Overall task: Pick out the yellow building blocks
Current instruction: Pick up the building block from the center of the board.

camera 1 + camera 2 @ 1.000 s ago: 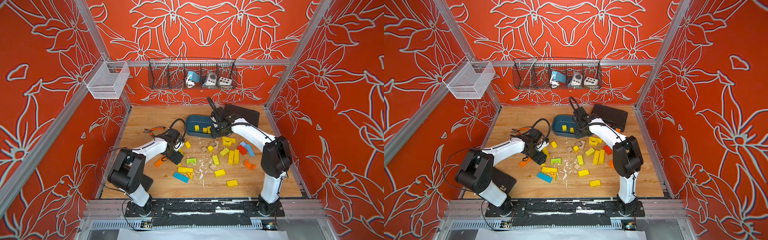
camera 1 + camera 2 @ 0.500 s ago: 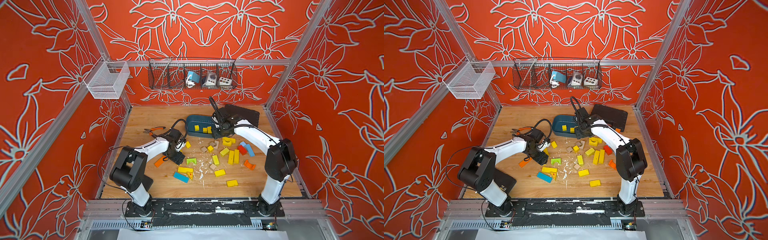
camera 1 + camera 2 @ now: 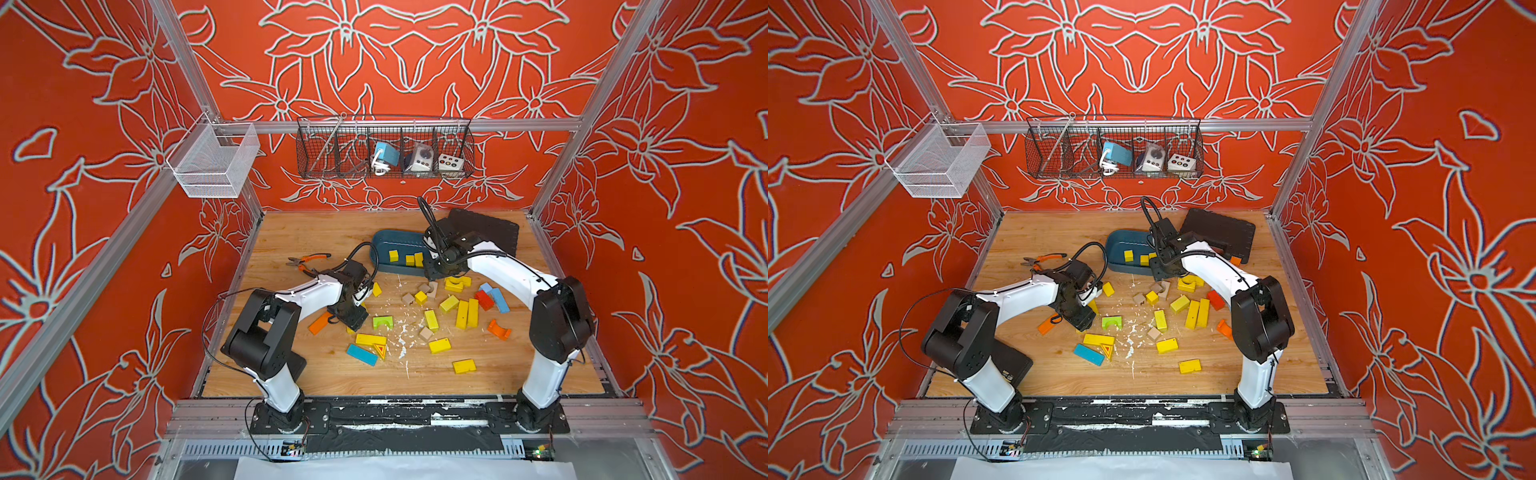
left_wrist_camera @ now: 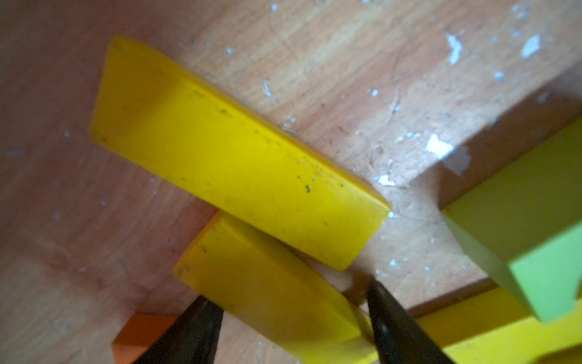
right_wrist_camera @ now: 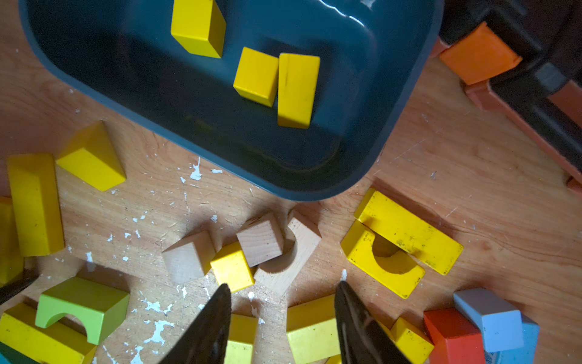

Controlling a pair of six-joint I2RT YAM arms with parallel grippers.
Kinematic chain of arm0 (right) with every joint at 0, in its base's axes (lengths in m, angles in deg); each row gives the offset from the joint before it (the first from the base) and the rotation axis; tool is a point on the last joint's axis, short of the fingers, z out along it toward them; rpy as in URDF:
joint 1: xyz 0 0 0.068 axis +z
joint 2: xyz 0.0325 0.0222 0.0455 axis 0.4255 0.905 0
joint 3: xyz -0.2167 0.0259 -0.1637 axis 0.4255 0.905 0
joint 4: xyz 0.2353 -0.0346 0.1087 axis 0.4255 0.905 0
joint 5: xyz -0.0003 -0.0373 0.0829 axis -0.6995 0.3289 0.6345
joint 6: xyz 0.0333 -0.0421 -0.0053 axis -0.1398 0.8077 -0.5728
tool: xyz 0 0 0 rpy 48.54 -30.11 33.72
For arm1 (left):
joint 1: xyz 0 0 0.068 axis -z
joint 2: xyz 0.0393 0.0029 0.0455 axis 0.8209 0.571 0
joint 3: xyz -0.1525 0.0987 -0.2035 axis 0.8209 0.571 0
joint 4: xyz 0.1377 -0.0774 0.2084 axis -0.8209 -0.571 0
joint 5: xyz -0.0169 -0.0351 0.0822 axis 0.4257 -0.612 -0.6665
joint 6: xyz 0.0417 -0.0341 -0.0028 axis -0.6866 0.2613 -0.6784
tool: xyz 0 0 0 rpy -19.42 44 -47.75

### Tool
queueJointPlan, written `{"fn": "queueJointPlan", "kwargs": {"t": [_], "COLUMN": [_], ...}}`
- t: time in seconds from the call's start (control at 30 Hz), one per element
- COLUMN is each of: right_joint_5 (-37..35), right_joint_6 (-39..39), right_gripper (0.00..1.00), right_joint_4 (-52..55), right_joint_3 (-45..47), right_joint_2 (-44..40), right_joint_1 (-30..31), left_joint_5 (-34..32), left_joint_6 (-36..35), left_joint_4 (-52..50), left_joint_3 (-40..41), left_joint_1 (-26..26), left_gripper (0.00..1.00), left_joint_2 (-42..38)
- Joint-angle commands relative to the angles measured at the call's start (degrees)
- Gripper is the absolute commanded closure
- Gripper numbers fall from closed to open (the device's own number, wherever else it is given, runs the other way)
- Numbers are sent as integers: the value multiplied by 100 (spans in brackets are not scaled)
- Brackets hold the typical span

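- Left end effector straddles a flat yellow painted wooden block, half-spread — grip unclear.
- Right end effector hangs parted, empty — small yellow wooden cube just ahead.

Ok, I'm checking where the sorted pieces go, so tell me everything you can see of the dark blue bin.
The dark blue bin is a shallow, open-topped tub of glossy, plastic-looking material with rounded corners. It sits flat on the wooden table toward the back, next to a black case. Inside lie three yellow blocks: two touching, one apart.
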Motion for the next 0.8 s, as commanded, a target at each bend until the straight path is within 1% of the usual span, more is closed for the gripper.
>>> {"fn": "queueJointPlan", "kwargs": {"t": [0.0, 0.03, 0.13, 0.2, 0.23, 0.3, 0.33, 0.4, 0.57, 0.63, 0.7, 0.77], "right_joint_5": [-95, -95, -104, -104, -105, -129, -132, -129, -83, -71, -87, -109], "right_joint_6": [-17, -21, -26, -25, -26, -18, -21, -16, -55, -58, -60, -58], "right_gripper": [45, 45, 45, 45, 45, 45, 45, 45, 45, 45, 45, 45], "right_joint_4": [-8, -9, -1, -2, -1, -7, -15, -25, -33, -10, 10, 34], "right_joint_3": [26, 35, 72, 116, 146, 200, 220, 254, 317, 339, 365, 391], "right_joint_2": [-139, -146, -186, -220, -242, -291, -308, -326, -342, -369, -436, -524], "right_joint_1": [-19, -16, -14, -12, -19, -19, -18, -19, -13, -13, -18, -18], "left_joint_5": [-335, -389, -519, -576, -598, -651, -673, -697, -759, -781, -802, -773], "left_joint_6": [-57, -64, -69, -63, -51, -38, -25, -28, -35, -37, -79, -126], "left_joint_4": [-159, -149, -141, -153, -155, -172, -181, -175, -107, -94, -153, -262], "left_joint_3": [91, 74, 0, -38, -42, -51, -42, -8, 81, 68, 8, -108], "left_joint_1": [8, 11, 8, 8, 9, 8, 9, 9, 9, 9, 9, 13], "left_gripper": [40, 41, 48, 58, 59, 68, 68, 65, 65, 69, 80, 87], "left_joint_2": [16, 15, 41, 62, 63, 63, 64, 49, 114, 146, 119, 29]}}
